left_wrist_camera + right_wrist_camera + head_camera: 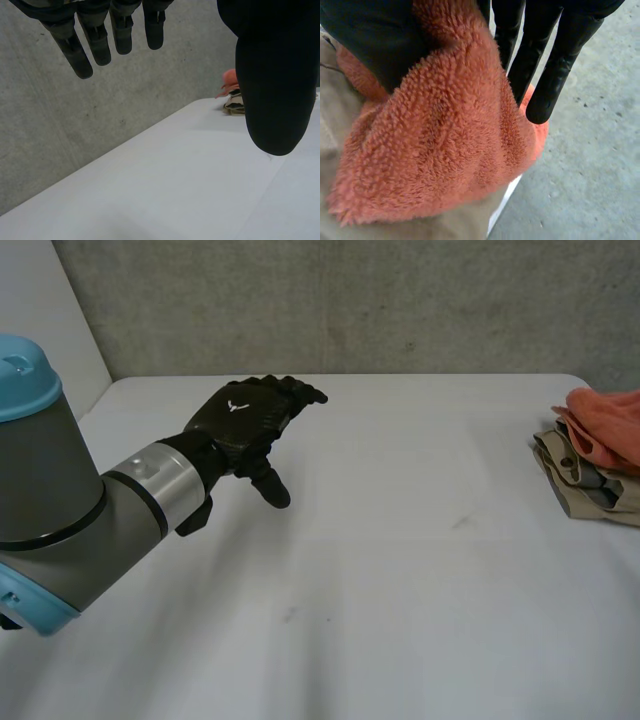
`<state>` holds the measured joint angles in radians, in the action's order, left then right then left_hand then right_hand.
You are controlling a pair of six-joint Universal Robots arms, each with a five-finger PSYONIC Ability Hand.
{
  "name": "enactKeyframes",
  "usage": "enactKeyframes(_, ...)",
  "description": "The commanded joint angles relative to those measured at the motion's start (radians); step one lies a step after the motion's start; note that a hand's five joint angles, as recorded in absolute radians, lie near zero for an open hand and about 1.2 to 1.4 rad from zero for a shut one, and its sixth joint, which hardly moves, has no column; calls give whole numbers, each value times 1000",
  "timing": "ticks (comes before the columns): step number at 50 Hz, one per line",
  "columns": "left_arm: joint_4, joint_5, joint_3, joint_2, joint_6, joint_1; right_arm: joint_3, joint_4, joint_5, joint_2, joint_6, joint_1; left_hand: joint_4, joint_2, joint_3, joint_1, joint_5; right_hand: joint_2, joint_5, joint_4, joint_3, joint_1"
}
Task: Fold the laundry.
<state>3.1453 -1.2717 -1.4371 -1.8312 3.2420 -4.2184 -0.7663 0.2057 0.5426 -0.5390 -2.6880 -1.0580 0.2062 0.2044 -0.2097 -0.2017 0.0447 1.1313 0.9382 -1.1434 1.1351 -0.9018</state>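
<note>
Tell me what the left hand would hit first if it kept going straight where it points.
Probably the grey wall: the left hand points over the table toward it, with the laundry pile off to the side.

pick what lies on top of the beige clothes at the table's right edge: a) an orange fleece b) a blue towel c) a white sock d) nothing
a: in the head view an orange fleece lies over the beige garment at the right edge of the table.
</note>
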Motion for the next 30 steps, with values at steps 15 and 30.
enactKeyframes(15, -2, -2, 15, 13, -5, 0, -110, -181, 446, -349, 85, 32, -28, -26, 31, 23, -41, -957, -938, 969, -961, 727)
enactKeyframes(30, 13, -126, 12, 125, -59, -74, 81, -282, 928, -538, 13, -427, -28, -26, 31, 23, -41, -957, -938, 969, -961, 727)
